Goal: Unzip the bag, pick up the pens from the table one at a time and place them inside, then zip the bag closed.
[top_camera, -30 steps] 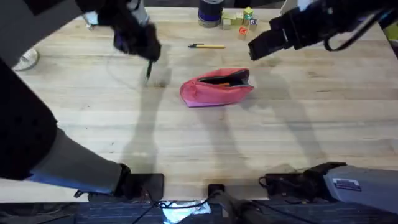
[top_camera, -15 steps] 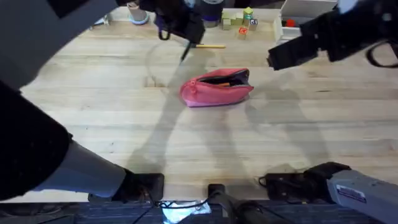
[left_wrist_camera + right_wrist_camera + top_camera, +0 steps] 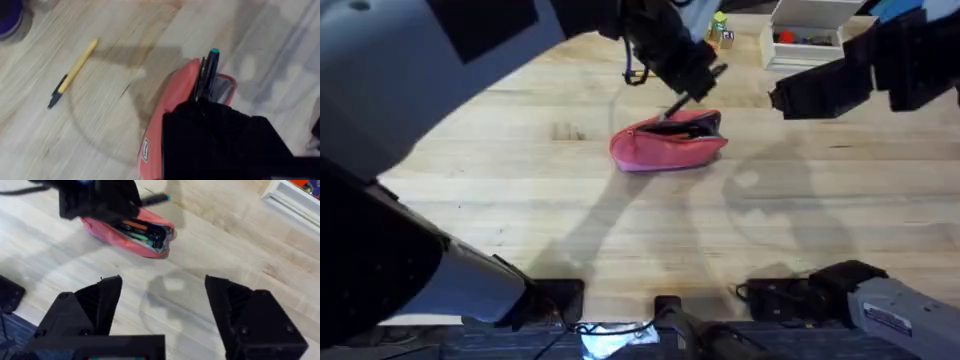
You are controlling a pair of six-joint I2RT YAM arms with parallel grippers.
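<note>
A: Which step is this?
B: Loading. The left pincer (image 3: pixel 692 88) holds the dark pen (image 3: pixel 209 70) over the open pink bag (image 3: pixel 665 145) mid-desk (image 3: pixel 520 190).
A: Next?
B: Likely drop it in; the yellow pen (image 3: pixel 72 74) waits. The right pincer (image 3: pixel 162 312) hangs wide, well apart.

Bare table (image 3: pixel 620 230) all around the bag (image 3: pixel 665 145); left gripper (image 3: pixel 688 88) over its open mouth.
</note>
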